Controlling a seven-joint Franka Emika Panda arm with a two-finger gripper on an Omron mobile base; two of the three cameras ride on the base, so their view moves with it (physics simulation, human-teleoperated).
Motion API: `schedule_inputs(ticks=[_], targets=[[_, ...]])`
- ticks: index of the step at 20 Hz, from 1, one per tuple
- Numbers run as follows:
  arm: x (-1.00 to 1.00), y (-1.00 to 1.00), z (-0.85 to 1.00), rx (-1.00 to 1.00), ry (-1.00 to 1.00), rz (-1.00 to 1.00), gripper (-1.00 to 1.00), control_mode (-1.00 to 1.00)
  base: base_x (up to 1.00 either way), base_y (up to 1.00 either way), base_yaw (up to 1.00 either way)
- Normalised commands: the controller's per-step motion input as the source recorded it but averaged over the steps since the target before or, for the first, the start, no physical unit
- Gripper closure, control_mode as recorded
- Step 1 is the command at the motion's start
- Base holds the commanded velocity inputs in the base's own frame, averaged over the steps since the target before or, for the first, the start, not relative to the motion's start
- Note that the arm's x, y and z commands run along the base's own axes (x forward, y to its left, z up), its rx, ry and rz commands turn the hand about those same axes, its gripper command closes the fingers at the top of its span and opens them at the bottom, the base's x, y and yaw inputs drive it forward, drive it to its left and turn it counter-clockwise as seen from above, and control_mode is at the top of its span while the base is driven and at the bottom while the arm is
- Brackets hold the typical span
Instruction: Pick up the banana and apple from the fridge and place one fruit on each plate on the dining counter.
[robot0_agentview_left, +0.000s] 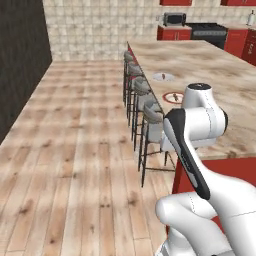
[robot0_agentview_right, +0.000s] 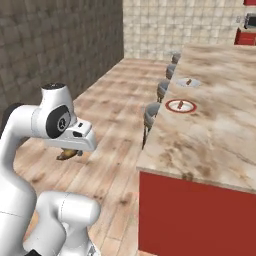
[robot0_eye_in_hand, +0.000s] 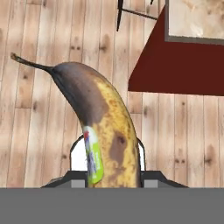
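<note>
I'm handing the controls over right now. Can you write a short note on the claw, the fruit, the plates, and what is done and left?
Claw: shut on the banana, held above the wooden floor near the corner of the dining counter.
Plates: red-rimmed plate and plain plate both sit on the counter's stool side, each with small brown bits, no fruit yet.
Done: banana picked up and brought near the counter.
Left: set the banana on one plate, then get the apple for the other.
</note>
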Motion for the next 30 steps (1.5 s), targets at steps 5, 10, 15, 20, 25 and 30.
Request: schedule_inputs(ticks=[5,10,15,20,25,30], targets=[[0.00,0.00,0.00,0.00,0.00,0.00,1.00,1.00,0.79,1.00,-0.41],[0.00,0.00,0.00,0.00,0.00,0.00,1.00,1.00,0.88,1.00,-0.48],[0.00,0.00,0.00,0.00,0.00,0.00,1.00,1.00,0.97,0.92,-0.58],[0.00,0.00,0.00,0.00,0.00,0.00,1.00,1.00,0.82,0.94,-0.57],[0.00,0.00,0.00,0.00,0.00,0.00,1.00,1.00,0.38,0.57,-0.74],[0.00,0.00,0.00,0.00,0.00,0.00,1.00,1.00,0.21,0.37,-0.82]])
